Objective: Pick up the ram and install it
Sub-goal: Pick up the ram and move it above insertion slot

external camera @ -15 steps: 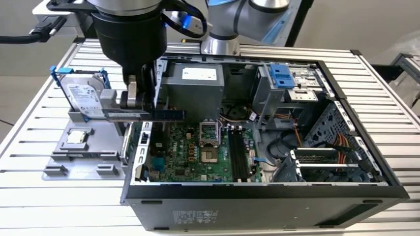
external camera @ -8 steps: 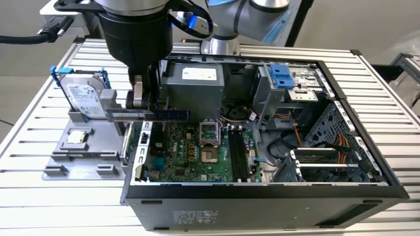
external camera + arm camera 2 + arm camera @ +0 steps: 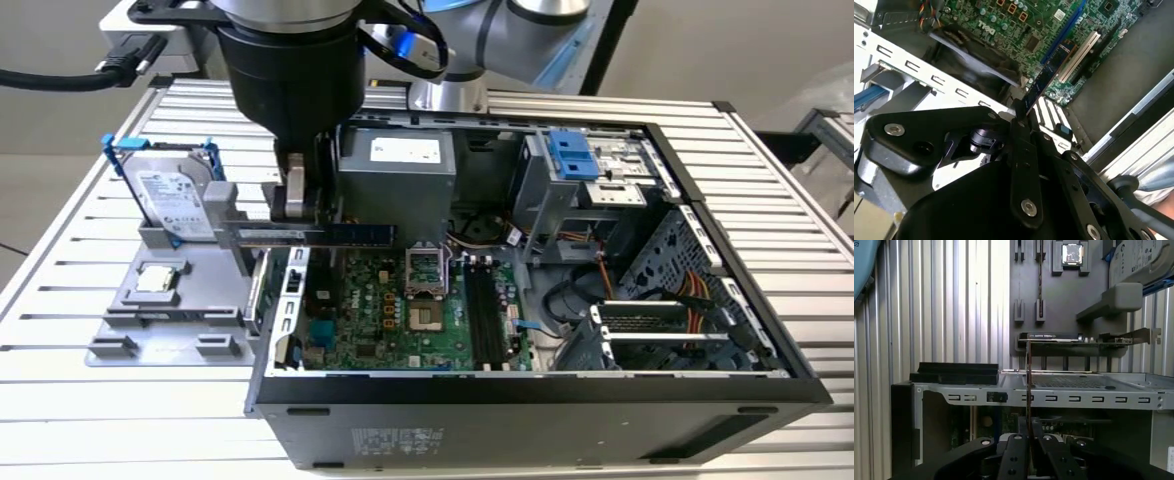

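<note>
On the exterior view's left I see the hard drive standing in its gray holder. Just beside it, my gripper is clamped on the ram, holding it level above the left edge of the open computer case.

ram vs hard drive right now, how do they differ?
Hold: the ram is clamped in the gripper over the edge of the case. The hard drive stands in the grey holder beside it.
Look: the ram is a thin dark stick, while the hard drive is a broad, blue-framed silver slab.
Shared: neither is installed in the case.
</note>
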`<action>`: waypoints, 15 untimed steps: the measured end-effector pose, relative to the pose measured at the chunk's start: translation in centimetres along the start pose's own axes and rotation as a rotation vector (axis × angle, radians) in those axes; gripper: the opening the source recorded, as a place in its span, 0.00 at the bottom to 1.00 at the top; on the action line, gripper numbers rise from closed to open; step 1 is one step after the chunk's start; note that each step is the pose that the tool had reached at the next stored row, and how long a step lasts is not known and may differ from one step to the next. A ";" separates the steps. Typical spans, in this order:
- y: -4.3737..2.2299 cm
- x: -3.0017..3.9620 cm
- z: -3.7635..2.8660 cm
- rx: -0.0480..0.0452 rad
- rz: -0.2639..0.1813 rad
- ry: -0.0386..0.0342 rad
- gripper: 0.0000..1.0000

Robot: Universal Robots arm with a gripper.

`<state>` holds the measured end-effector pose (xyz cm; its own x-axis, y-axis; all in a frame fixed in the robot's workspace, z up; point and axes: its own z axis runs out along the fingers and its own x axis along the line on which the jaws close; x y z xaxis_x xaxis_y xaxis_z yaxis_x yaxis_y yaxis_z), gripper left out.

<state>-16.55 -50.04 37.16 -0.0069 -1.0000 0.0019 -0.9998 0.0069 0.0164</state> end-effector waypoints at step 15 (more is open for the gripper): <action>-1.52 -0.01 -0.02 0.0001 0.000 -0.0001 0.00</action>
<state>-15.03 -50.04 37.16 -0.0069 -1.0000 0.0018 -0.9998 0.0069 0.0163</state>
